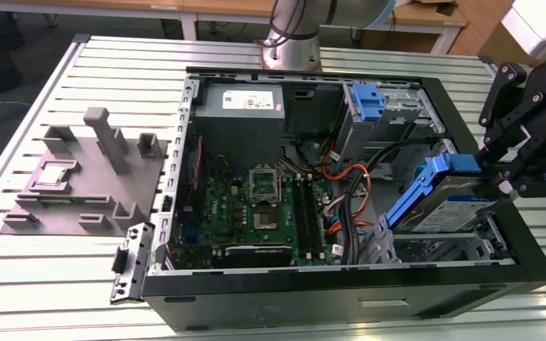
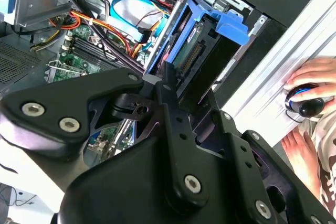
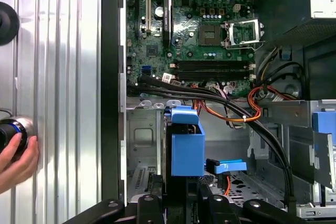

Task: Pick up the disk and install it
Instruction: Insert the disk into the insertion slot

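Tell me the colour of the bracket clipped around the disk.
The bracket is blue, clearest in the first wrist view.

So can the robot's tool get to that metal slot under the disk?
Probably yes. The tool holds the disk tilted just over the metal slot, the case is open, and the cables lie beside it, not across.

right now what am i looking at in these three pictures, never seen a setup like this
A grey robot arm stands by an open black computer case on a slatted metal table. The exterior view looks on from outside; both wrist views ride on the arm. Its black jaws are shut on the silver-grey hard disk in its blue plastic bracket, held tilted in the case's corner. A grey plastic fixture block lies beside the case. A person's hand rests on a round device.
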Controlling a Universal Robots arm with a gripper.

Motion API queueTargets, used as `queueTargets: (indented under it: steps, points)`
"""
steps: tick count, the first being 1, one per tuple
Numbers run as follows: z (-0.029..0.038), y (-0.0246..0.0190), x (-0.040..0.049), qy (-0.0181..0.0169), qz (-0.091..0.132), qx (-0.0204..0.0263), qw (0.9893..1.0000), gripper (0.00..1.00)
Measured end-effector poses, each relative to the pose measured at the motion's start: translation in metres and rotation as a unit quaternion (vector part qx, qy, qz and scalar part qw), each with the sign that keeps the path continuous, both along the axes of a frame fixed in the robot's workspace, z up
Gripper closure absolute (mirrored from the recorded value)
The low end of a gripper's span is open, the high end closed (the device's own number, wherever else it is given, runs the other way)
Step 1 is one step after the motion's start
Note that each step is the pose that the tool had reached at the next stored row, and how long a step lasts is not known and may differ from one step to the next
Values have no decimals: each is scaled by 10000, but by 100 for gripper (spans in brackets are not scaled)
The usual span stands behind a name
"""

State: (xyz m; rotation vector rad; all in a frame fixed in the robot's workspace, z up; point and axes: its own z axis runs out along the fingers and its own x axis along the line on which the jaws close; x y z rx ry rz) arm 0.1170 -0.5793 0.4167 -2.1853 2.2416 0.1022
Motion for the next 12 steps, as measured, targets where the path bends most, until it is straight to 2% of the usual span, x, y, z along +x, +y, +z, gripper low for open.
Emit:
queueTargets:
  steps: [3,12]
  points:
    - [-5,0,0,0,0,1,10000,65]
    - [-164,0,0,0,0,1,10000,65]
